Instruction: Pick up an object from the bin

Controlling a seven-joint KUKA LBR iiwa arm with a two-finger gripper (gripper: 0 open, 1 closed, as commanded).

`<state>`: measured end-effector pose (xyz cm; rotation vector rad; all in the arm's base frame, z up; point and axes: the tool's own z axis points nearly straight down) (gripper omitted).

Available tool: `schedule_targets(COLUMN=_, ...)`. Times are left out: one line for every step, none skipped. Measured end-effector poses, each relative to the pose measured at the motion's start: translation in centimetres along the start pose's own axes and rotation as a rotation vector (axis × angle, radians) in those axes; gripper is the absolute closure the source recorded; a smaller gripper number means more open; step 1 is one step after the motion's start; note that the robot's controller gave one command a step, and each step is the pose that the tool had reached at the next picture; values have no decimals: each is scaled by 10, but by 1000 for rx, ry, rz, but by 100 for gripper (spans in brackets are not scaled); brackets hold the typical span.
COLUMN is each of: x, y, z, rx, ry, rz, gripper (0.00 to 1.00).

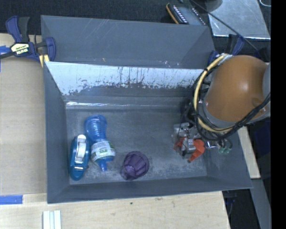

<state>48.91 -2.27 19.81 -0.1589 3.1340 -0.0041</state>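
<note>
My gripper [185,138] is low over the bin floor at the right side, close to the right wall, below the arm's orange dome. A small orange-red piece [196,150] shows at its lower edge; whether it is a loose thing or part of the gripper I cannot tell. The nearest loose thing is a purple crumpled ball-like object [135,165], to the gripper's left near the front wall and apart from it. Further left lies a blue plastic bottle [98,141] with a white label.
A blue and white tape dispenser [79,157] lies against the bottle's left side, near the bin's front left corner. Bare floor runs between the purple object and the gripper and along the back wall.
</note>
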Motion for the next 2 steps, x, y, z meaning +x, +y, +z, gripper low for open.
schedule_targets(x=-29, y=-9, z=37, rx=2, ry=-16, rz=23, gripper=100)
schedule_targets(x=-28, y=-52, z=-9, rx=0, ry=0, rz=93, gripper=100)
